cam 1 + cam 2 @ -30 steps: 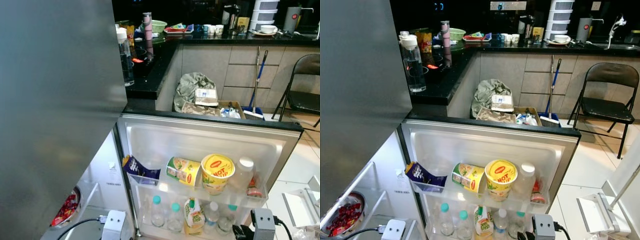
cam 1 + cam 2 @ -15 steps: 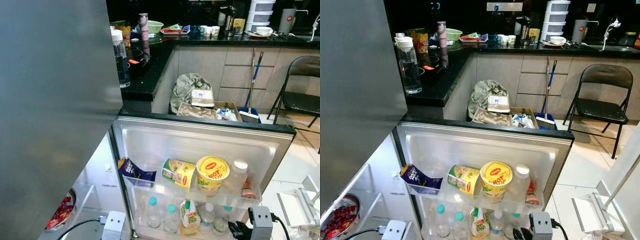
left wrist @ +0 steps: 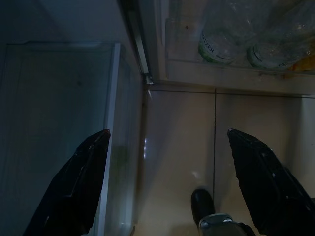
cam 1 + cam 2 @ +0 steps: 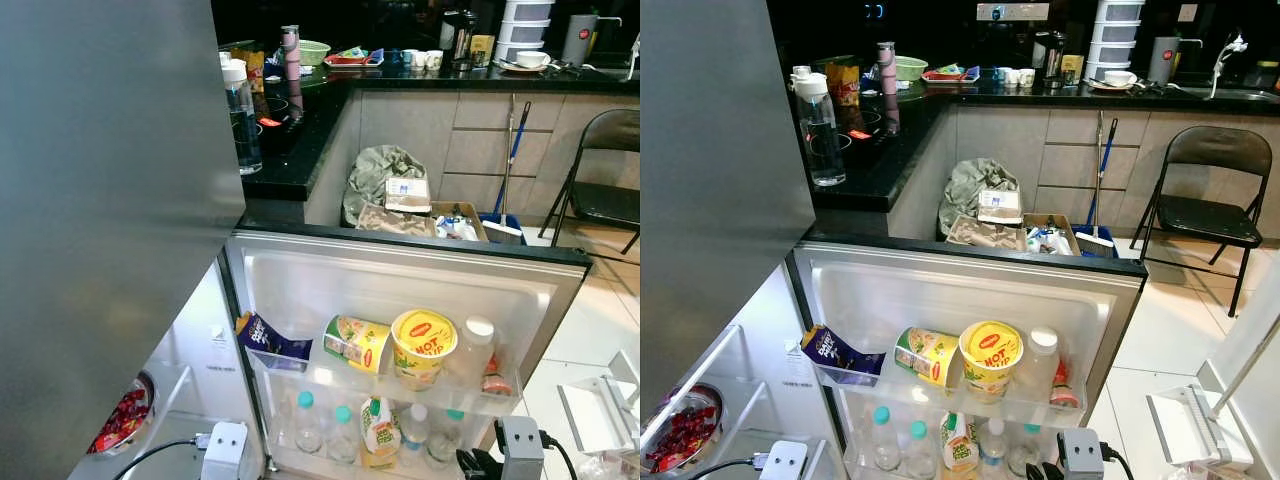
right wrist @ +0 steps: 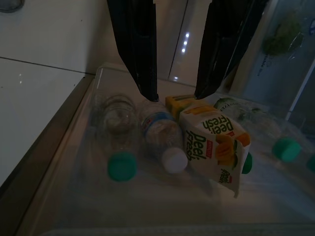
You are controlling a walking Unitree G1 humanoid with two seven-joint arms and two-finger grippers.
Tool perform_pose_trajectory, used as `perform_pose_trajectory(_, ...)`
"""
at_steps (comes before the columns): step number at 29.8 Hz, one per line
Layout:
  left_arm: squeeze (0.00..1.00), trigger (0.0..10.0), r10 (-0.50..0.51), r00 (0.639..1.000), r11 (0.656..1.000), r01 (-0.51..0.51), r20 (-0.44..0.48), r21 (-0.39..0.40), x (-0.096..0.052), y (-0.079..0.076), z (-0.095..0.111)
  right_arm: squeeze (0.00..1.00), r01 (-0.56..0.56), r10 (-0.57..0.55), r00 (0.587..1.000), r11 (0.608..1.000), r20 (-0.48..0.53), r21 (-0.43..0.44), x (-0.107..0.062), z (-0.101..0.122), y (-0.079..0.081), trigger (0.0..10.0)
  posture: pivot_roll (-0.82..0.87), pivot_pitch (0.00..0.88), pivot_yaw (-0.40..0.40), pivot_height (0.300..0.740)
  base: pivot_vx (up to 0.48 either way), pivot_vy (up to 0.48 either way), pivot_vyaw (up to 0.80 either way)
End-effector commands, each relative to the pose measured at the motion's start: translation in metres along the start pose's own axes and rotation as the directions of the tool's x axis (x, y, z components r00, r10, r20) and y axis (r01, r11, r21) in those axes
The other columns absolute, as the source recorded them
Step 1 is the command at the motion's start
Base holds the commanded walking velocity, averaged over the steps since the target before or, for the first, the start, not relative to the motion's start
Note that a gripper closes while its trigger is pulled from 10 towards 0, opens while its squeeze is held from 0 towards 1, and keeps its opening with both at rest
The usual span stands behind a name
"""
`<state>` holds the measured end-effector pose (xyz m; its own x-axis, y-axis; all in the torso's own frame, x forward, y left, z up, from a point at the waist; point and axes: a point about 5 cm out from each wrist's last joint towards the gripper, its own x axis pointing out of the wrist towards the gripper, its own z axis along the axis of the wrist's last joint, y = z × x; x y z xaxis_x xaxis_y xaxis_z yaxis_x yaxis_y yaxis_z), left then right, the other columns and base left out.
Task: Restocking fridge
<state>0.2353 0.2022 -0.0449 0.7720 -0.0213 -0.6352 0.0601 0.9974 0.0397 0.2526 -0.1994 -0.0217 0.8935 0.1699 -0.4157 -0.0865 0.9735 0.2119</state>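
Right gripper (image 5: 174, 93) fingers are hanging spread and empty | juice carton (image 5: 214, 142) is standing just beyond their tips in the door's bottom shelf | left gripper (image 3: 167, 187) is gaping wide, farther away.

Upper door shelf (image 4: 400, 385): chocolate bag (image 4: 268, 341), two noodle cups (image 4: 425, 345), jar (image 4: 474, 348).

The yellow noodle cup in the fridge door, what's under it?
Under the yellow noodle cup sits the lower door shelf with water bottles and a juice carton. The upper shelf hides the cup's bottom; the bottles' bases are in frame.
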Motion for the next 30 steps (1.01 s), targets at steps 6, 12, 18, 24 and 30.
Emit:
perform_pose_trajectory(6, 0.0, 10.0, -0.005, 1.0, 1.0, 0.005, -0.005, -0.026, -0.0009, -0.0008, -0.0036, 0.0, -0.009, 0.009, 1.0, 1.0, -0.012, -0.001, -0.0005, -0.0031, 0.0023, 10.0, -0.1, 0.082, -0.023, 0.74, 0.0, -0.041, 0.0)
perform_pose_trajectory(12, 0.0, 10.0, -0.006, 1.0, 1.0, 0.006, -0.005, -0.028, -0.0009, -0.0004, -0.0031, 0.0, -0.013, 0.013, 1.0, 1.0, -0.013, -0.003, 0.0, -0.003, 0.0033, 10.0, -0.1, 0.085, -0.022, 0.74, 0.0, -0.34, 0.0)
perform_pose_trajectory(18, 0.0, 10.0, -0.009, 1.0, 1.0, 0.009, -0.004, -0.029, -0.0006, -0.0008, -0.0026, 0.0, -0.012, 0.012, 1.0, 1.0, -0.013, -0.006, 0.0001, -0.0026, 0.0031, 10.0, -0.1, 0.086, -0.021, 0.74, 0.0, -0.398, 0.0)
perform_pose_trajectory(24, 0.0, 10.0, -0.009, 1.0, 0.999, 0.009, -0.003, -0.033, -0.0006, -0.0014, -0.0027, 0.0, -0.01, 0.01, 1.0, 1.0, -0.013, -0.007, -0.0004, -0.0026, 0.0021, 10.0, -0.11, 0.088, -0.021, 0.74, 0.0, -0.402, 0.0)
perform_pose_trajectory(30, 0.0, 10.0, -0.005, 1.0, 0.999, 0.005, -0.002, -0.036, -0.0008, -0.0009, -0.0028, 0.0, -0.011, 0.011, 1.0, 1.0, -0.012, -0.01, -0.0002, -0.0021, 0.0023, 10.0, -0.11, 0.09, -0.023, 0.74, 0.0, -0.357, 0.0)
